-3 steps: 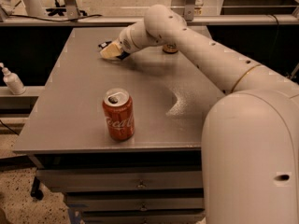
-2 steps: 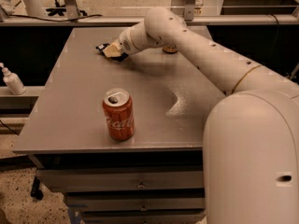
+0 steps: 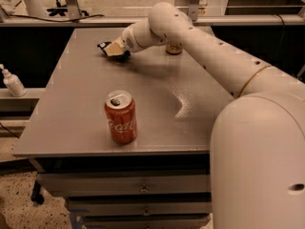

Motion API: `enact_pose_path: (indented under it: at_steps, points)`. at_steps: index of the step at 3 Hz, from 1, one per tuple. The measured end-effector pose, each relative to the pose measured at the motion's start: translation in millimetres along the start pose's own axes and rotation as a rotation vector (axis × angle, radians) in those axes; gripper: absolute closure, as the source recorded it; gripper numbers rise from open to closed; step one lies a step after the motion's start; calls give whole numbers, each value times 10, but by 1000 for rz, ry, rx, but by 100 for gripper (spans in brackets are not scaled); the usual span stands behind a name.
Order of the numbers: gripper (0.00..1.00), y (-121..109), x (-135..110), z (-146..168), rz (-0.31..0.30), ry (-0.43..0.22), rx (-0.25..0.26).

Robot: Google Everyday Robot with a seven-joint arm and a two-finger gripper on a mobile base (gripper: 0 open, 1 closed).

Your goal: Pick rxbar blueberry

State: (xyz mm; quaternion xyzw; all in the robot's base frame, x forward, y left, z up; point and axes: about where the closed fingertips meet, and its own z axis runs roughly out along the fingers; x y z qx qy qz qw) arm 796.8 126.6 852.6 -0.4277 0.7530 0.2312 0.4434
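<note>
My gripper is at the far left part of the grey table, at the end of the white arm that reaches in from the right. It is shut on the rxbar blueberry, a small dark navy bar whose end sticks out to the left of the tan fingers. The bar sits just above the table surface, with a dark shadow under it. Most of the bar is hidden by the gripper.
A red cola can stands upright near the table's front edge. A gold can stands at the back, partly behind my arm. A white bottle stands on a shelf to the left. Drawers sit under the table.
My gripper has moved slightly up, and the dark bar is still in about the same place. The red can has not moved.
</note>
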Motion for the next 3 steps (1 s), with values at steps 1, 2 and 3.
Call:
enact_pose_path:
  at_steps: [1, 2, 3]
  points:
    - [100, -14, -222, -193, -41, -33, 14]
    - [100, 31, -474, -573, -75, -91, 29]
    - [100, 29, -492, -613, -78, -95, 32]
